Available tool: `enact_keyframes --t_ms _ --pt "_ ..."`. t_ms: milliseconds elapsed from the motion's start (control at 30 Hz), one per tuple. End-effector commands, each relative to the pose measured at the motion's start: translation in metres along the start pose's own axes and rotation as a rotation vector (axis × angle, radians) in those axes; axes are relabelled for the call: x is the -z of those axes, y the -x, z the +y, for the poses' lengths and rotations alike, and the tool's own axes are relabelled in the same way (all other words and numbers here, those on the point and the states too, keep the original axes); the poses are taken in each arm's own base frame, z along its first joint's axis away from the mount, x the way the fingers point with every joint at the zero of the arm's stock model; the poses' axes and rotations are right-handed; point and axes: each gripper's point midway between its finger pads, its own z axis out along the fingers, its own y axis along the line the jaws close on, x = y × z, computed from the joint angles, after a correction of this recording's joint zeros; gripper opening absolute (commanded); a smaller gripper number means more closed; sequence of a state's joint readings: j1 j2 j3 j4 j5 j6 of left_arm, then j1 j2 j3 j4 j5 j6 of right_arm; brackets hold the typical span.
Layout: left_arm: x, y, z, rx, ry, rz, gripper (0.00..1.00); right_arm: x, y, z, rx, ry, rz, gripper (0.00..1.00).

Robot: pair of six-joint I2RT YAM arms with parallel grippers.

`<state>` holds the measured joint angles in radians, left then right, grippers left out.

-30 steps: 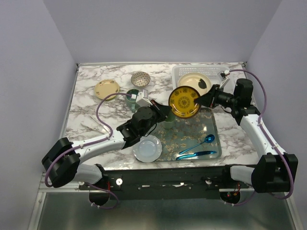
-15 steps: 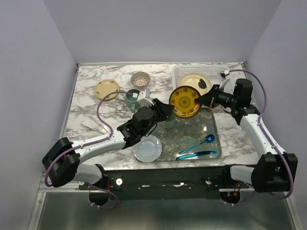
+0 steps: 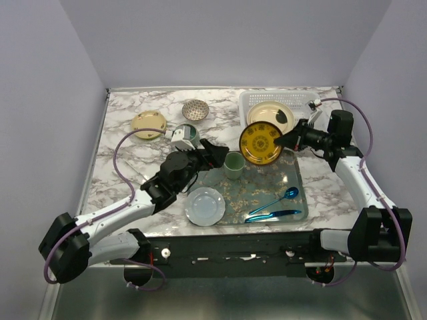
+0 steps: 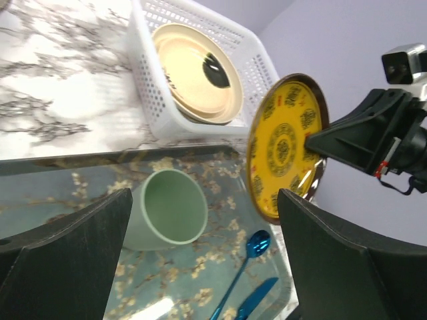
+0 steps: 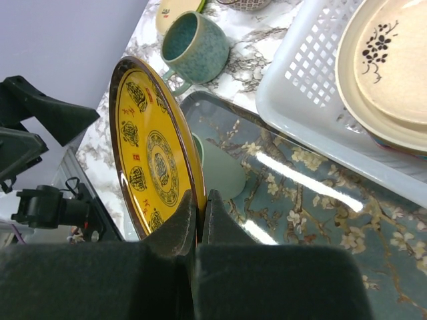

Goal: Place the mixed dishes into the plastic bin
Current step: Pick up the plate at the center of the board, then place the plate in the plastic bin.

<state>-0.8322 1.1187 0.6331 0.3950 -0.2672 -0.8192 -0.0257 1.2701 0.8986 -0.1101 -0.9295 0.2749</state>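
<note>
1. The round amber-yellow plate with a dark rim and dark medallion pattern [image 3: 261,143] stands on edge in the air, just right of the centre of the overhead frame. Its patterned face is turned toward the overhead camera.
2. The right gripper [image 5: 199,207] pinches the plate's rim, its two dark fingers pressed together on either face of the plate. The arm reaches in from the right edge of the overhead frame.
3. The white lattice-sided plastic bin [image 3: 245,105] sits just above and right of the held plate in the overhead frame, close to it but not touching.
4. Inside the bin a cream plate with a black blossom mark [image 4: 193,70] lies on at least one other plate and fills much of the floor.
5. Below the held plate, a pale green cup [image 3: 234,165] stands on a teal blossom-patterned tray [image 3: 293,180].
6. The left gripper [image 3: 215,152], jaws spread wide and holding nothing, hovers just left of the cup, facing the cup and the held plate.
7. A blue spoon [image 3: 277,199] and a blue knife [image 3: 273,215] lie lower right on the tray. A pale blue plate [image 3: 205,205] sits at its lower left corner.
8. A dark teal handled mug [image 5: 193,43] stands on the marble table [image 3: 127,160]. A small cream-yellow plate [image 3: 148,124] and a speckled brown-white bowl [image 3: 195,109] lie toward the upper left.
</note>
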Motion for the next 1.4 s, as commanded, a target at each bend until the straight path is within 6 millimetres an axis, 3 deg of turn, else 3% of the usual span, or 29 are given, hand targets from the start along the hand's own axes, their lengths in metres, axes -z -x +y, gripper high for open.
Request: enact_keyframes --t_ms 0,67,100,167,200,233,300,333,500,533,667,800,833,933,1167,1367 --pt "0.021 0.013 0.03 -0.121 0.063 0.01 0.99 0.007 0.015 0.004 0.061 0.037 -0.014 0.0" --pt "0.031 0.025 0.039 -0.153 0.088 -0.007 0.99 0.01 0.014 0.008 0.113 0.073 -0.008 0.0" --pt "0.035 0.03 0.055 -0.161 0.138 0.001 0.99 0.011 0.013 0.008 0.115 0.079 -0.001 0.0" --pt "0.045 0.043 0.055 -0.174 0.123 -0.003 0.99 0.014 0.011 0.016 0.182 0.148 0.012 0.01" --pt "0.051 0.043 0.065 -0.203 0.154 0.019 0.99 0.015 0.009 0.018 0.178 0.154 0.02 0.0" --pt "0.057 0.06 0.064 -0.21 0.164 -0.017 0.99 0.016 0.011 0.018 0.187 0.153 0.018 0.0" --pt "0.068 0.064 0.075 -0.258 0.221 0.008 0.99 0.017 0.01 0.019 0.208 0.166 0.022 0.0" --pt "0.073 0.076 0.068 -0.26 0.22 -0.019 0.99 0.017 0.01 0.019 0.213 0.166 0.023 0.0" --pt "0.086 0.092 0.055 -0.317 0.219 -0.002 0.99 0.016 0.012 0.016 0.23 0.16 0.027 0.0" --pt "0.09 0.104 0.046 -0.37 0.212 -0.013 0.99 0.016 0.013 0.016 0.23 0.16 0.028 0.01" --pt "0.104 0.122 0.05 -0.534 0.269 -0.001 0.99 0.015 0.015 0.014 0.239 0.147 0.03 0.01" --pt "0.115 0.128 0.076 -0.618 0.379 -0.033 0.99 0.014 0.018 0.01 0.235 0.129 0.033 0.01" --pt "0.115 0.12 0.087 -0.622 0.403 -0.022 0.99 0.013 0.02 0.008 0.232 0.124 0.035 0.01" --pt "0.117 0.114 0.094 -0.61 0.4 -0.042 0.99 0.009 0.018 -0.001 0.206 0.113 0.055 0.01" --pt "0.128 0.125 0.097 -0.591 0.411 -0.096 0.99 -0.003 0.031 -0.021 0.156 0.088 0.107 0.01" --pt "0.129 0.126 0.097 -0.584 0.395 -0.11 0.99 -0.013 0.056 -0.045 0.113 -0.014 0.104 0.01"
